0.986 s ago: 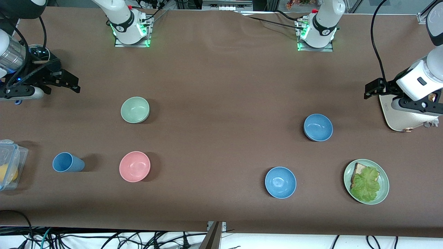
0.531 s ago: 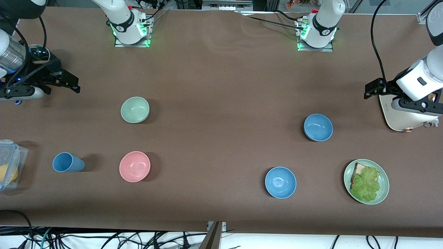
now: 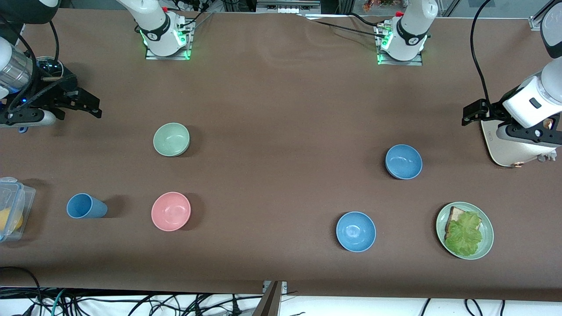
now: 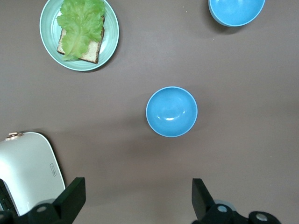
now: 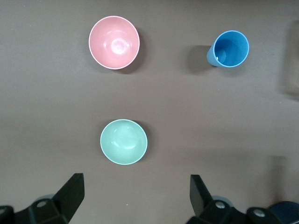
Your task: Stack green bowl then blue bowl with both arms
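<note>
The pale green bowl (image 3: 171,139) stands empty on the brown table toward the right arm's end; it also shows in the right wrist view (image 5: 124,141). The duller blue bowl (image 3: 403,161) stands empty toward the left arm's end; it also shows in the left wrist view (image 4: 172,111). My right gripper (image 3: 90,105) is open and empty, held in the air over the table beside the green bowl, at the right arm's end (image 5: 135,193). My left gripper (image 3: 473,113) is open and empty, in the air over the table's edge at the left arm's end (image 4: 138,196).
A brighter blue bowl (image 3: 356,231) and a green plate (image 3: 485,245) with bread and lettuce lie nearer the front camera than the blue bowl. A pink bowl (image 3: 171,211), a blue cup (image 3: 85,206) and a clear box (image 3: 11,208) lie nearer than the green bowl. A white appliance (image 3: 509,151) sits under the left arm.
</note>
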